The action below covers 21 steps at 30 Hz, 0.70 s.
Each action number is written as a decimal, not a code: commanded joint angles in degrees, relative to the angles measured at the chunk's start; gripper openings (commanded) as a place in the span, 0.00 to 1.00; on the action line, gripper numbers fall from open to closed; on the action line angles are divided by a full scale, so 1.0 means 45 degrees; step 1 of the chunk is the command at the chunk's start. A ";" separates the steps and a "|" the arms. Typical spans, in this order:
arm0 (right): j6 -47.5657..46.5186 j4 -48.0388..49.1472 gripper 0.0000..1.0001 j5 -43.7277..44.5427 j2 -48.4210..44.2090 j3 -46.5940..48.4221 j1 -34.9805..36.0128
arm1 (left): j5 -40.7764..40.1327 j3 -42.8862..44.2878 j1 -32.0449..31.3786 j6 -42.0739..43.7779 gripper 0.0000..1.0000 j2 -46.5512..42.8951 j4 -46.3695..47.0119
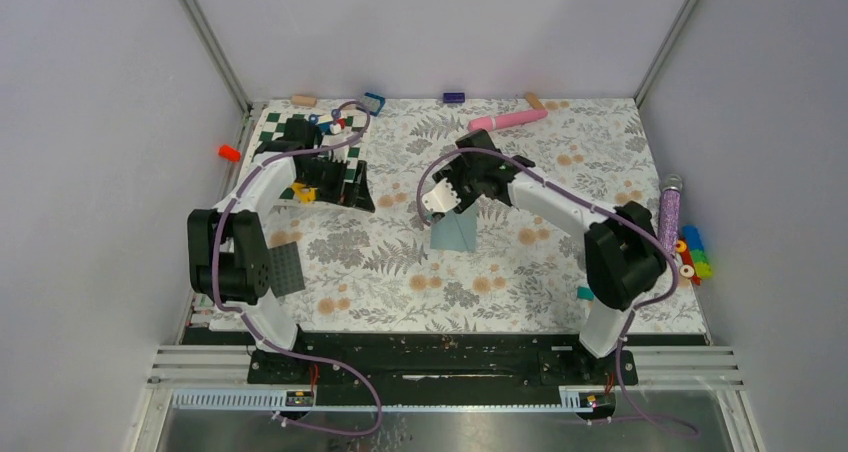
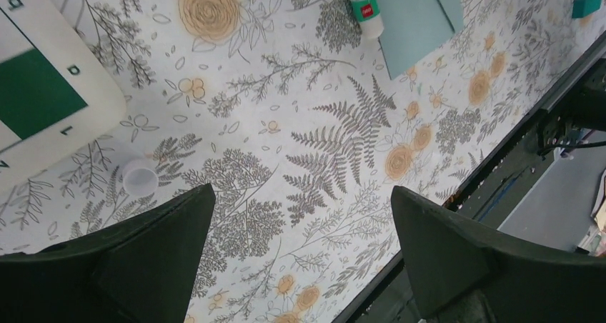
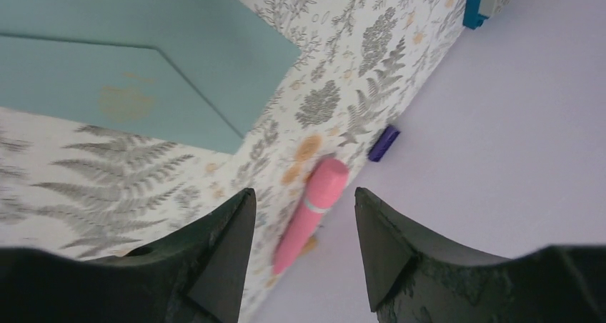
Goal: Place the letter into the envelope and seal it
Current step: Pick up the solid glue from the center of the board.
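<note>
Teal envelope (image 1: 455, 237) flat on the flowered tabletop (image 1: 520, 282)
Nearer than the envelope and well to its left lies a dark studded plate (image 1: 285, 269); a green-and-white glue stick (image 2: 363, 1) lies at the envelope's edge; the right pincer (image 3: 304, 194) hangs over the envelope's far end, partly open, nothing in it; left of the envelope the left pincer (image 2: 301, 194) gapes wide and empty beside a chequered board (image 2: 43, 101); beyond the envelope a pink tube (image 1: 508, 120) lies at the tabletop's far edge.
</note>
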 commanded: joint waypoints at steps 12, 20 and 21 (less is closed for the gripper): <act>0.2058 -0.3822 0.59 -0.1037 0.1105 0.4411 -0.0188 | -0.2515 0.1571 -0.1302 -0.1512 0.99 0.1346 0.0287; 0.6479 -0.2724 0.60 -0.2764 -0.3262 0.0453 -0.2838 | -0.7721 0.6249 -0.4864 -0.3772 0.99 0.4193 -0.1489; 0.6739 -0.2542 0.60 -0.2781 -0.3864 -0.0016 -0.3162 | -0.7934 0.6694 -0.5162 -0.3853 0.99 0.4551 -0.1709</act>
